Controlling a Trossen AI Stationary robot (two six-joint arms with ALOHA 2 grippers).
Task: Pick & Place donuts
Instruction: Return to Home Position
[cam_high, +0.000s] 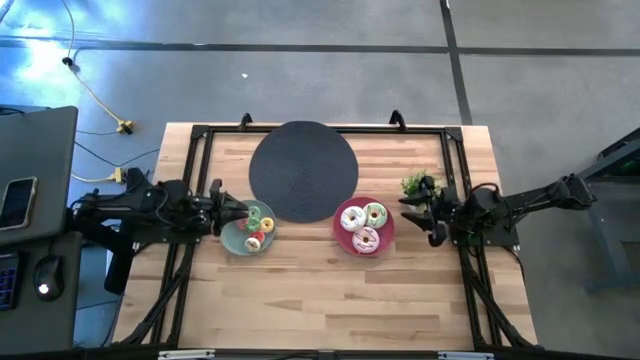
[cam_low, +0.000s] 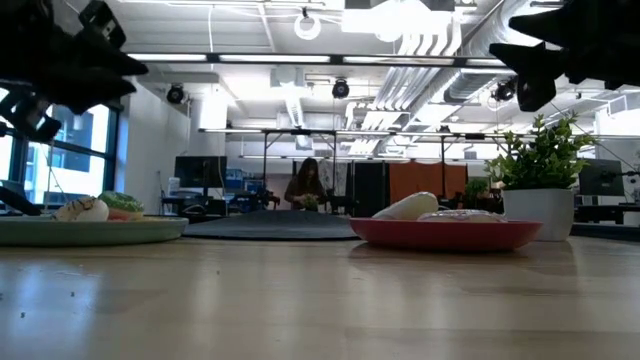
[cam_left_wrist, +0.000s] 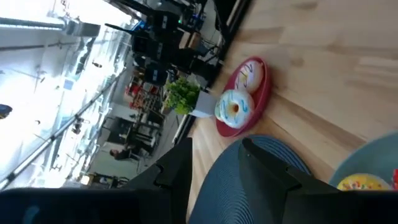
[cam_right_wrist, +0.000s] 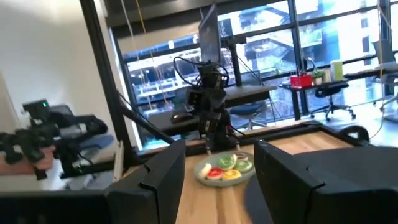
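**At table level, little shows**

From the low camera you see only donut tops above the rims. Overhead, the tiny donuts (cam_high: 256, 228) lie on the grey-green plate (cam_high: 232, 242), just beside the left gripper (cam_high: 238, 214), whose fingers are partly open and empty. The larger donuts (cam_high: 364, 222) sit on the pink plate (cam_high: 338, 228), near the right gripper (cam_high: 408, 208), likewise partly open and empty.

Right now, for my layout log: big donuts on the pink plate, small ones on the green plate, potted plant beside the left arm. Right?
No: the high view shows the potted plant beside the right gripper, not the left arm. The big donuts on the pink plate and small donuts on the green plate are correct.
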